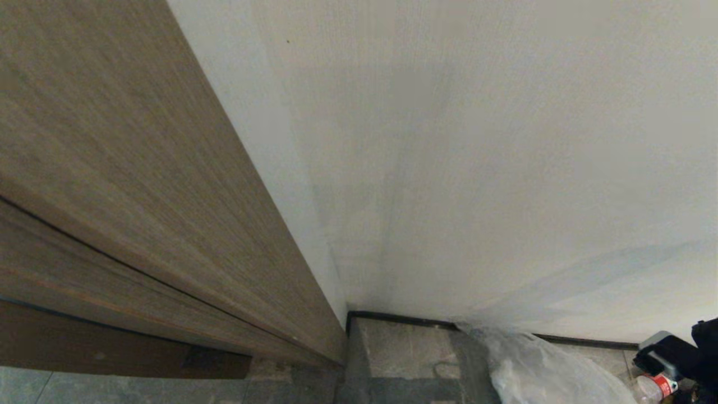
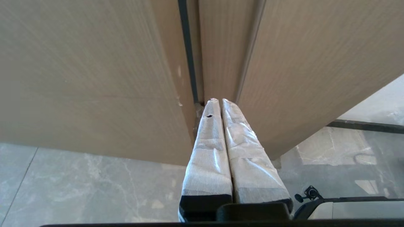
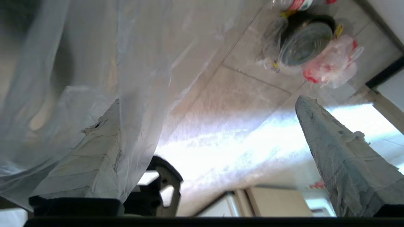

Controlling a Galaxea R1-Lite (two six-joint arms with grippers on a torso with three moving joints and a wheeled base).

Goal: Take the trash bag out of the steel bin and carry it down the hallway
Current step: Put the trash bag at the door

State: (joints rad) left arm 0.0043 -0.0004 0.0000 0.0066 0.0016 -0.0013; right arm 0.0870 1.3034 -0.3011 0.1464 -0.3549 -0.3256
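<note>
Trash bag [image 3: 94, 63] film drapes over one finger of our right gripper [image 3: 208, 126], whose taped fingers [image 3: 341, 151] stand spread as wide as they go. Nothing is clamped; the clear plastic only hangs across that finger and fills that side of the right wrist view. We judge the jaws are held wide so they can take a fold of the loose film, which is thin, slippery and likely to slide off unless pinched firmly.

In the head view the bag [image 1: 538, 365] sits bunched on the floor at the foot of the white wall [image 1: 505, 140], with our right arm [image 1: 679, 353] dark just beside it at the picture's right edge. The steel bin itself shows in none of our views, so we cannot say whether the bag is in it.

Our left gripper [image 2: 222, 102] is parked with its wrapped fingers pressed together on nothing, pointing at the wooden door [image 2: 94, 78].

Beyond the right fingers lies a cluster of litter [image 3: 309, 44], a plastic tub in red-printed wrap, well apart from the bag. Underfoot are grey marbled floor tiles [image 2: 79, 183], met by a black baseboard [image 1: 404, 318] along the wall.
</note>
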